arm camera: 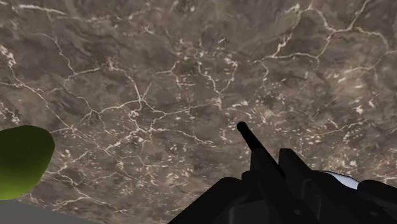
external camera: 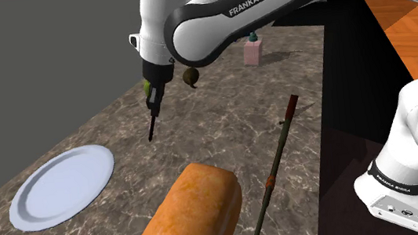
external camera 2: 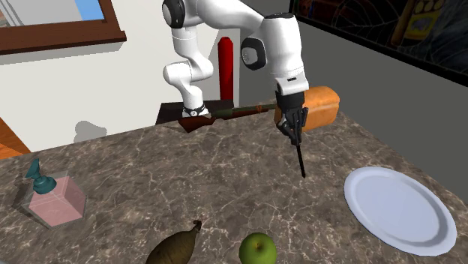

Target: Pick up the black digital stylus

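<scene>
The black digital stylus is a thin dark rod hanging tip-down above the marbled brown counter. My gripper is shut on its upper end. In the second exterior view the gripper clasps the stylus, whose tip points at the counter near the white plate. Through the wrist camera the stylus juts out from between the black fingers over bare counter.
A white plate lies at the shoulder view's left. A bread loaf and a long rifle-like stick lie near the stand. A green apple, brown gourd and pink bottle sit farther off.
</scene>
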`<action>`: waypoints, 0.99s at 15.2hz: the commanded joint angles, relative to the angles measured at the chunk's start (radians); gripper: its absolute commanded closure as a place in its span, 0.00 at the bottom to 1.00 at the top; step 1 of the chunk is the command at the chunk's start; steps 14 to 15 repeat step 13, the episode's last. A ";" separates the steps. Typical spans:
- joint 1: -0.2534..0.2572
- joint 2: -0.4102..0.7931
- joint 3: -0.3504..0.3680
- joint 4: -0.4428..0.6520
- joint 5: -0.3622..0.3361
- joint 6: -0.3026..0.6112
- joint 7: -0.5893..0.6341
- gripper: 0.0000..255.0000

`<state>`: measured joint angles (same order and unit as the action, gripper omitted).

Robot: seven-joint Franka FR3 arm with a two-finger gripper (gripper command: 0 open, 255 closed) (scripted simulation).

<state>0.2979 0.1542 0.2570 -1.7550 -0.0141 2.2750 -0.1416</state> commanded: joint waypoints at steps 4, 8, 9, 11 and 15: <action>-0.001 -0.011 0.001 0.054 0.004 -0.065 -0.001 1.00; 0.000 -0.013 0.001 0.105 0.004 -0.118 -0.001 1.00; 0.000 -0.013 0.001 0.119 0.004 -0.132 -0.001 1.00; 0.001 -0.012 0.002 0.147 0.003 -0.159 0.000 1.00; 0.001 -0.012 0.002 0.149 0.003 -0.161 0.000 1.00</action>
